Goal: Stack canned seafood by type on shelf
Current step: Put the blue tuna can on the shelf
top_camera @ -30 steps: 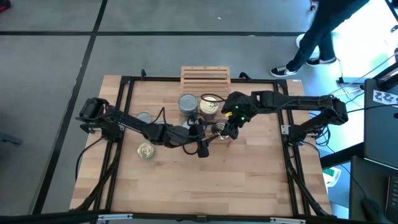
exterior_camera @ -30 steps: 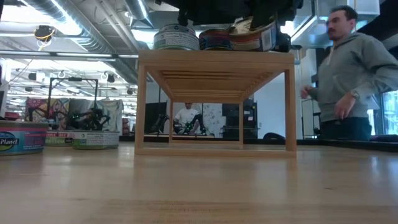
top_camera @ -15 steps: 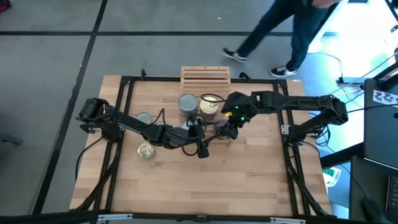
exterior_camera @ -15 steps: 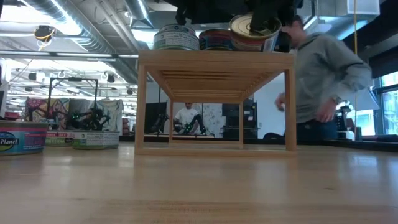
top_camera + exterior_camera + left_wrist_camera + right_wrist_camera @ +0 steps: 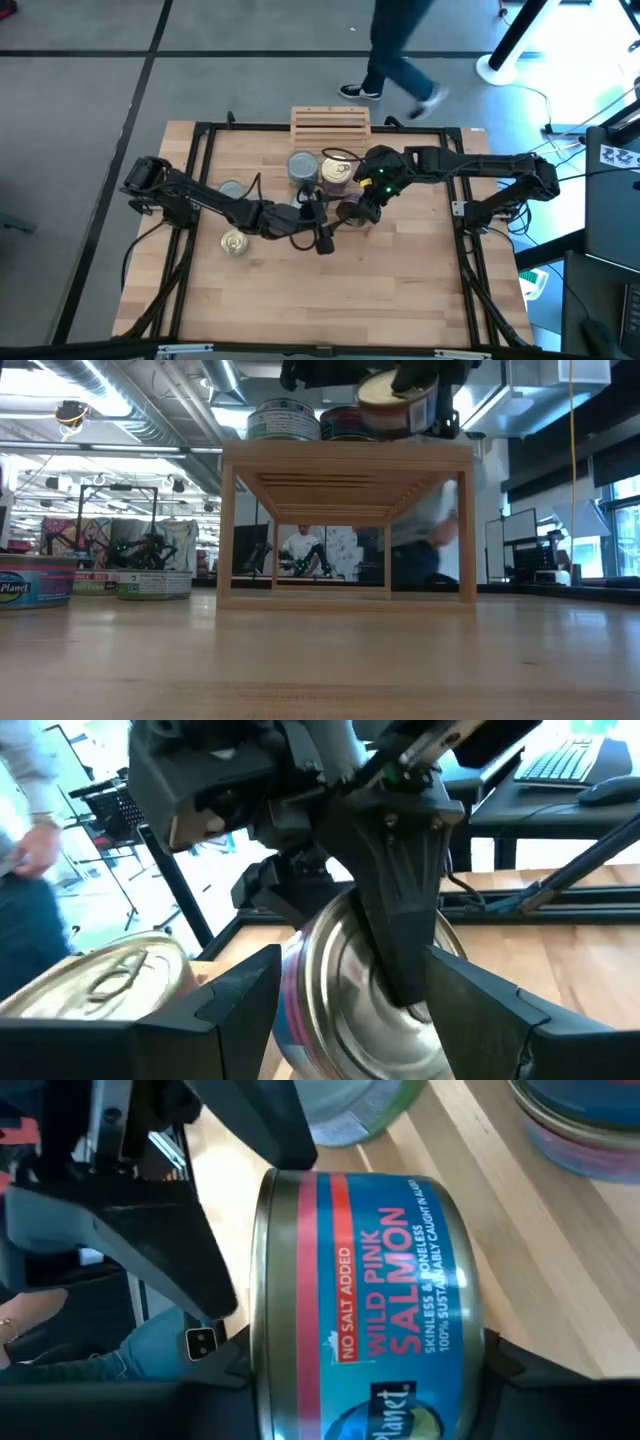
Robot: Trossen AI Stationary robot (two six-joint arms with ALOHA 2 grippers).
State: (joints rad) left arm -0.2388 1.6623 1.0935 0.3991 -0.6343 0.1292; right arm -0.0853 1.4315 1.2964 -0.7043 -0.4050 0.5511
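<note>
On the table [image 5: 400, 290], arms hid much of the shelf [image 5: 345, 455]. The right gripper [image 5: 357, 210] clamped a tilted salmon can [image 5: 365, 1305] just above it; the left gripper [image 5: 318, 222] stood open beside.

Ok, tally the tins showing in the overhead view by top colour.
Grey-blue tops: 3
Golden tops: 2
Tilted salmon tin held in the right tool, top colour unclear: 1
Total: 6 showing; the arms may hide others.
</note>
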